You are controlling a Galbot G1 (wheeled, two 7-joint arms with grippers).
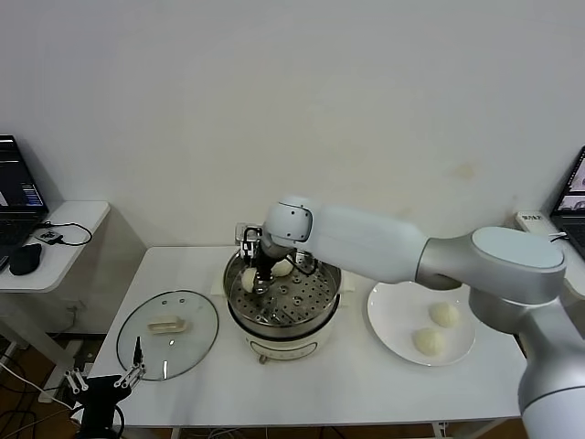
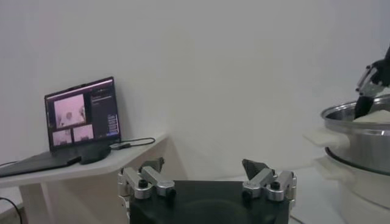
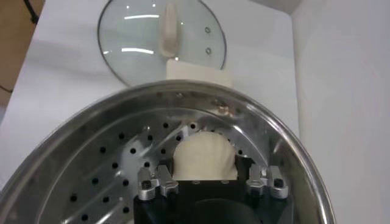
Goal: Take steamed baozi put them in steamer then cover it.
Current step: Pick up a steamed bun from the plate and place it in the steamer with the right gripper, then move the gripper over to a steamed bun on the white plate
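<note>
Head view: right end effector reaches into the steamer, fingers opening around a baozi on the tray; another baozi lies just behind it. Two more sit on a plate well to its right. Left end effector hangs open, empty, beside the counter, near the cover.

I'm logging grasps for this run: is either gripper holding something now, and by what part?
The right gripper is letting go of a baozi, which rests between its open jaws on the steamer tray. The left gripper holds nothing.
</note>
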